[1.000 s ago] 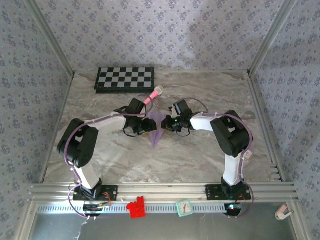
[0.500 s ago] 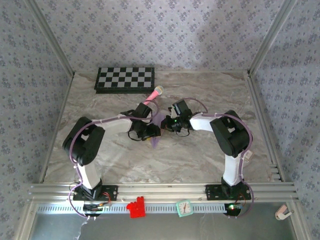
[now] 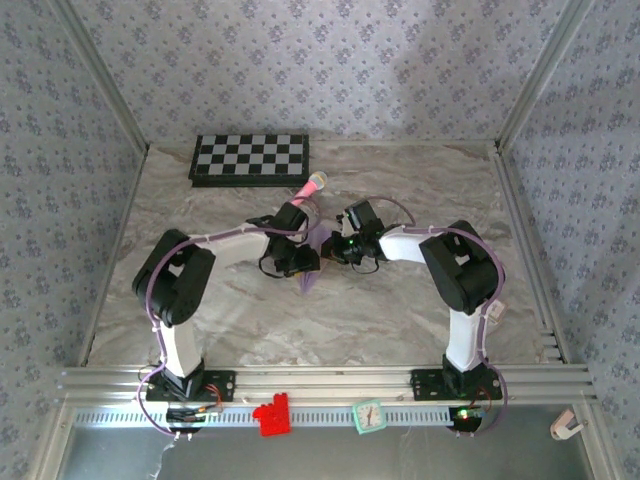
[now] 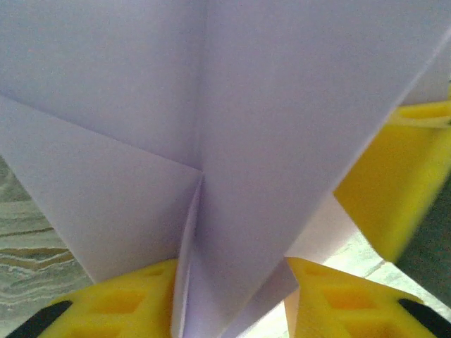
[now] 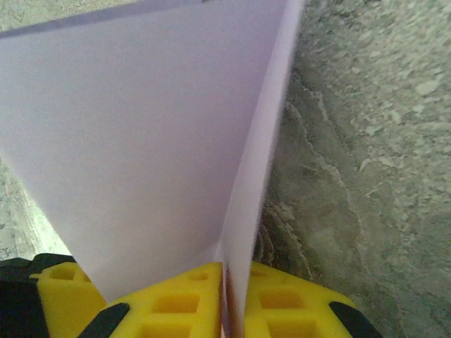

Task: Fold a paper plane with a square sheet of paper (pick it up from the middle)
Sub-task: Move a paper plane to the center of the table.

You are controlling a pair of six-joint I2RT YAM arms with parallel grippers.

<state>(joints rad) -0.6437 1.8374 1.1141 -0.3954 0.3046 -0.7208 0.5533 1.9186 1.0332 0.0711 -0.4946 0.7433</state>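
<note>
The paper plane (image 3: 310,278) sits at the middle of the top view, a slim lavender dart over the marbled tabletop (image 3: 400,320), with both arms reaching in from either side and its tip pointing toward the bottom of the frame. From the right wrist, the right fingers (image 5: 183,299) are all but closed at the bottom centre, with the folded edge of the paper running straight down between the yellow pads, so that side has it pinched. From the left wrist, the left fingers (image 4: 127,299) stand partway apart at the bottom of the frame, one pad on each side of the centre crease and its loose layers. They straddle the fold and are not pressed flat on it. Another yellow pad shows at the right edge of that view, against the paper's far side. To my eye this thing weighs next to nothing and has no stiffness except along its creases. The flaps look ready to spring open, buckle or slide if they are pushed anywhere else. The layered centre fold is the sensible place to grip it, close to the spine where the sheets stack up. The grip should be gentle, since a hard squeeze on a wing could put a stray crease in it. The pink microphone (image 3: 308,190) lies just above it in the top view, and the checkered board (image 3: 250,158) sits farther up.
</note>
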